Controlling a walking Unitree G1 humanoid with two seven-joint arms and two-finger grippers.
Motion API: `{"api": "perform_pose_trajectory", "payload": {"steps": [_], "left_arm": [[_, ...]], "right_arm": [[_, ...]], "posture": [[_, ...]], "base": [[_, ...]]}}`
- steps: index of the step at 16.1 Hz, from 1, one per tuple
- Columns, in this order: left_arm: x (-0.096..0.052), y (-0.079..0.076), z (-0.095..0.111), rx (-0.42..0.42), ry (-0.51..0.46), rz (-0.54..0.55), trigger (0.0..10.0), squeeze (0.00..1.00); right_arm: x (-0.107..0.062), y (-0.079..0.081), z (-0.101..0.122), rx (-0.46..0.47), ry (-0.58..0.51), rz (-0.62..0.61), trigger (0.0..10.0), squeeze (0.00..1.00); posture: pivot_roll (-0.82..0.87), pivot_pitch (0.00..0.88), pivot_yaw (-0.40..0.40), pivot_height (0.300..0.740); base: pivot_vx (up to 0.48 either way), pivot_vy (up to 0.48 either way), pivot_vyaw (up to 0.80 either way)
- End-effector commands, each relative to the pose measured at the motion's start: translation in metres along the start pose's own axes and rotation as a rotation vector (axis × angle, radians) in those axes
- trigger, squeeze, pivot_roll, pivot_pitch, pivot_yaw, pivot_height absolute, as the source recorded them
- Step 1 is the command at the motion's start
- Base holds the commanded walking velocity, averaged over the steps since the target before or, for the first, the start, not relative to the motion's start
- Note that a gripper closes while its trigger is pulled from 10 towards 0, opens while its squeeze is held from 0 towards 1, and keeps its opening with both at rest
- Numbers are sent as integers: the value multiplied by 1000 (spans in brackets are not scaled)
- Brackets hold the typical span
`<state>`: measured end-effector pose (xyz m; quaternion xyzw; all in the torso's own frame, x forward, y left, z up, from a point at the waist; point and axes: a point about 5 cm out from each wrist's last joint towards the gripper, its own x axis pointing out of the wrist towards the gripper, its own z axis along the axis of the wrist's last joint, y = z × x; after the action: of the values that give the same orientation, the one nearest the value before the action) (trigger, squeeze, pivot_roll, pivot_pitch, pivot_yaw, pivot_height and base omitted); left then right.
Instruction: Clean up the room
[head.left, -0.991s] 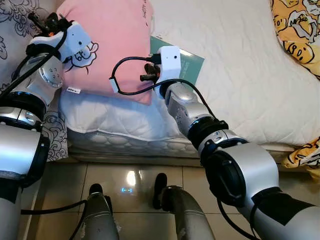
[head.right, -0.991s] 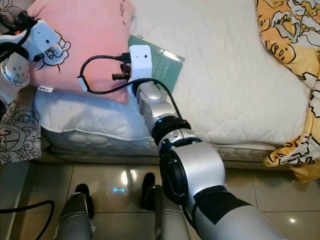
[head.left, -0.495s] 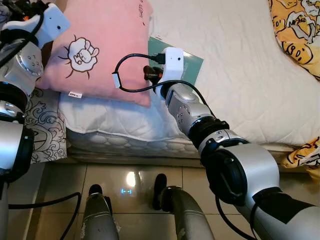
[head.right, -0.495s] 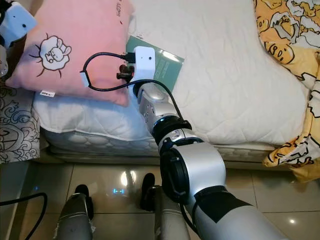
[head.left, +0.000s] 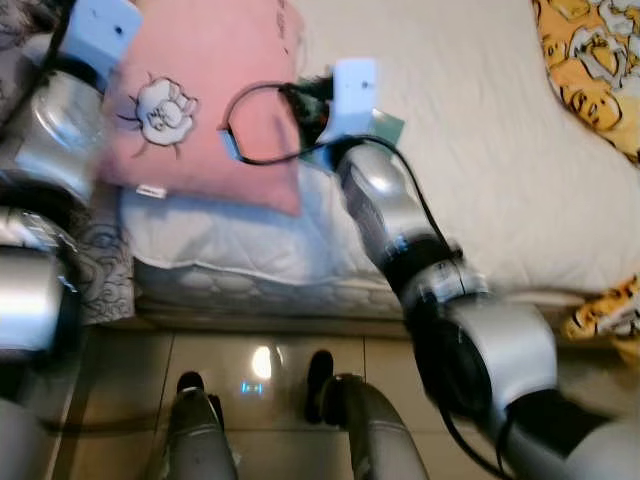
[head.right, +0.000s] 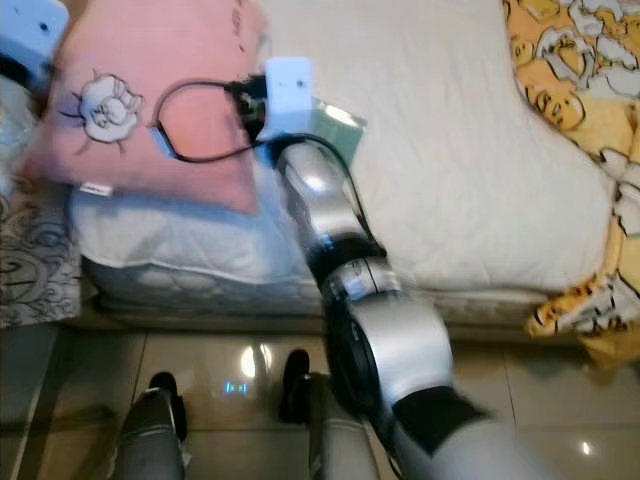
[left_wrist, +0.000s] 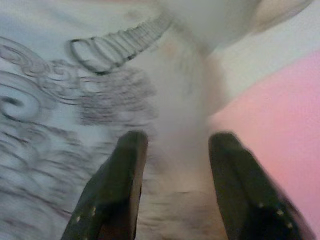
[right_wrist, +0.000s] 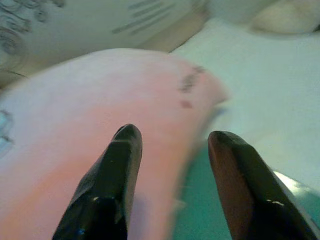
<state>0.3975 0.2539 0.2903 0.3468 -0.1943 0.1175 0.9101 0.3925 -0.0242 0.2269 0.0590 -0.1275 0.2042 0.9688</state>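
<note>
Right wrist view: jaws of the right gripper (right_wrist: 170, 185) spread and empty, hovering above the right edge of the pink pillow (head.left: 200, 110) and the green book (right_wrist: 220, 210) tucked beside it on the bed (head.left: 480, 150). Left wrist view: left gripper (left_wrist: 172, 187) likewise spread, holding nothing, at the pillow's far-left corner over a patterned grey fabric (left_wrist: 55, 100). Nothing lifted yet; pillow, book and the yellow blanket (head.left: 590, 70) at right all seemingly left to tidy.
</note>
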Motion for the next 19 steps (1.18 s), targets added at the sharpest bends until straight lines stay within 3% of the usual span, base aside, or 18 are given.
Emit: {"api": "perform_pose_trajectory", "payload": {"steps": [1, 2, 3, 4, 5, 7, 9, 14, 15, 17, 19], "left_arm": [[-11, -12, -5, -129, -11, -38, 10000, 1000], [-38, -36, -11, -267, -9, -106, 10000, 1000], [-53, -50, -12, -323, -14, -144, 10000, 812], [-68, -63, -11, -357, -24, -172, 10000, 0], [-73, -68, -10, -371, -29, -179, 10000, 0], [-79, -79, -14, -434, 5, -170, 10000, 0], [-84, -85, -17, -431, 22, -222, 10000, 0], [-106, -92, -37, -435, 171, -289, 10000, 0], [-107, -93, -34, -468, 154, -290, 10000, 0], [-105, -97, -21, -441, 79, -305, 10000, 0], [-103, -93, -20, -458, 88, -295, 10000, 0]], "right_arm": [[-16, -25, -8, -75, -19, -91, 10000, 1000], [-41, -51, -16, -158, -39, -175, 10000, 1000], [-55, -62, -24, -210, -31, -212, 10000, 1000], [-69, -73, -42, -217, 46, -278, 10000, 737], [-77, -78, -50, -220, 73, -309, 10000, 0], [-94, -70, -66, -226, 106, -307, 10000, 0], [-98, -60, -75, -215, 130, -270, 10000, 0], [-112, -56, -85, -191, 157, -260, 10000, 0], [-113, -56, -85, -191, 159, -259, 10000, 0], [-109, -51, -83, -194, 151, -238, 10000, 0], [-107, -49, -84, -189, 165, -229, 10000, 0]], "posture": [[11, 189, -181, 740], [13, 135, -161, 740], [13, 120, -152, 740], [11, 93, -141, 740], [9, 92, -140, 740], [-8, 83, -123, 740], [-15, 80, -108, 740], [-17, 58, -94, 740], [-17, 53, -89, 740], [-7, 43, -88, 740], [-5, 37, -89, 740]], "base": [[0, 0, 0], [0, 0, 0], [0, 0, 0], [0, -469, 0], [0, -424, 0], [253, -405, 0], [270, -394, 0], [166, -234, 0], [0, 0, 0], [208, 0, 0], [420, 0, -400]]}}
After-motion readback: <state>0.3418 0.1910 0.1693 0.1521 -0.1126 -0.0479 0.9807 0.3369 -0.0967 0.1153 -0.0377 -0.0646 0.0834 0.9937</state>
